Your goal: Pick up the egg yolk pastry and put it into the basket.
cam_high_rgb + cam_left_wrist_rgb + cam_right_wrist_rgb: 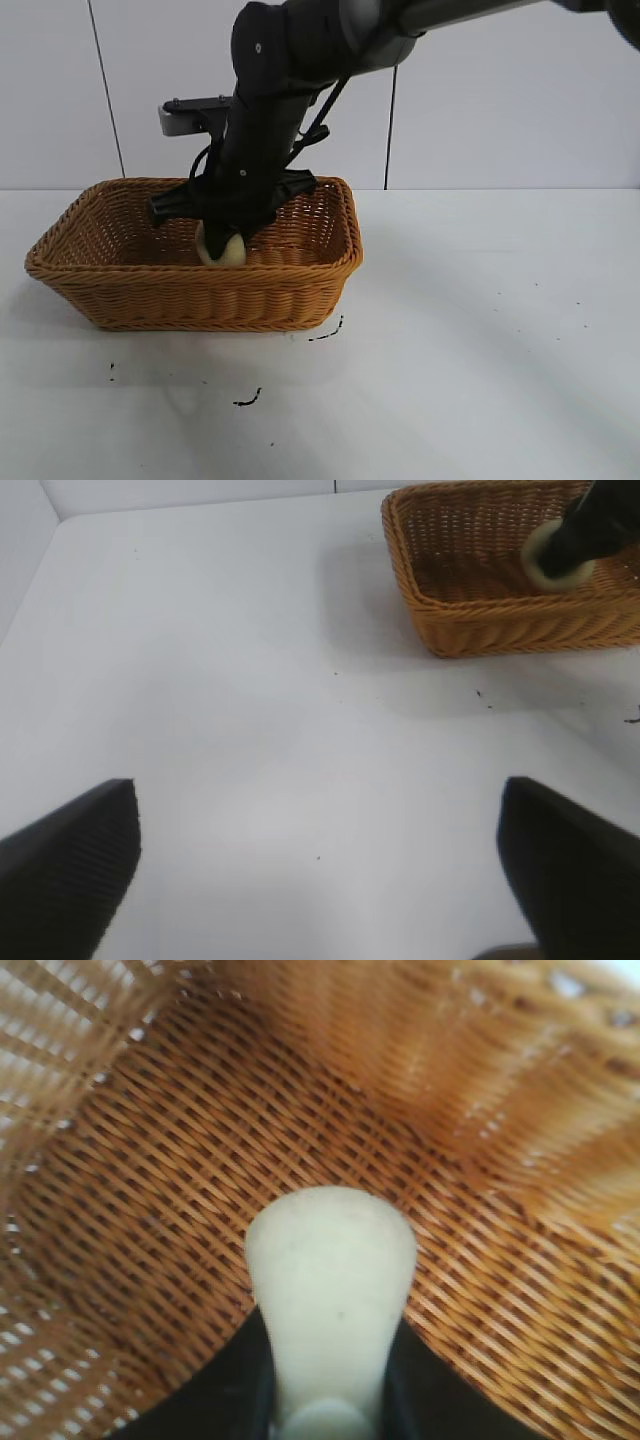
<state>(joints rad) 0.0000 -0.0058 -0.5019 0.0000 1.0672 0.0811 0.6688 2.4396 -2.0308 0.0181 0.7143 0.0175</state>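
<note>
Right gripper (222, 246) sits low in the basket (120, 300), fingers pressed against the egg yolk pastry (221, 250); the soft pastry may cling when they part.

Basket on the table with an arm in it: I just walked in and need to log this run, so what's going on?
The right arm reaches down into the basket, its right gripper low inside with the pastry between its fingers. In the right wrist view the pastry sits between the two fingers just above the woven floor; whether it has been let go cannot be told. The left gripper is open over bare table, away from the basket.
</note>
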